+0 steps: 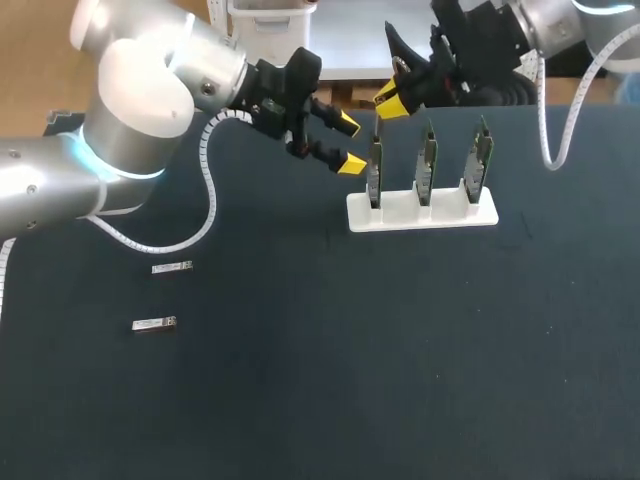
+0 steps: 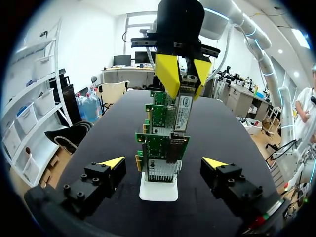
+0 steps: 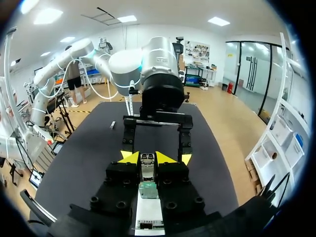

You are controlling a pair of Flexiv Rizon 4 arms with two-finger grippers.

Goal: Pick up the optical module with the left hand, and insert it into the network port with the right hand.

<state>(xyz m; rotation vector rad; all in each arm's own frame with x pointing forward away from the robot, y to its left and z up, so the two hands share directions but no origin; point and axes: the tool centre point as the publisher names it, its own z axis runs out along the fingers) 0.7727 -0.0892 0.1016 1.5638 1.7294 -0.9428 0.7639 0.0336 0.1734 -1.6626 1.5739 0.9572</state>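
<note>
Bench point(image 1: 300, 400), near side: two spares point(image 1: 172, 267) lying flat, 8 o'clock of rack, well apart from it.
Middle: white rack point(image 1: 422, 212) holding three upright cards point(image 1: 427, 160) in a row.
Left fingers point(image 1: 345, 122) apart, empty, 9 o'clock of leftmost card.
Far side: right fingers point(image 1: 392, 100) clamped on module point(image 2: 181, 108), 12 o'clock of same card, just above it.
Module long axis near upright, lower end toward cards. Exact port not discernible.
Right arm nearer; insertion judged a descent along that axis.
</note>
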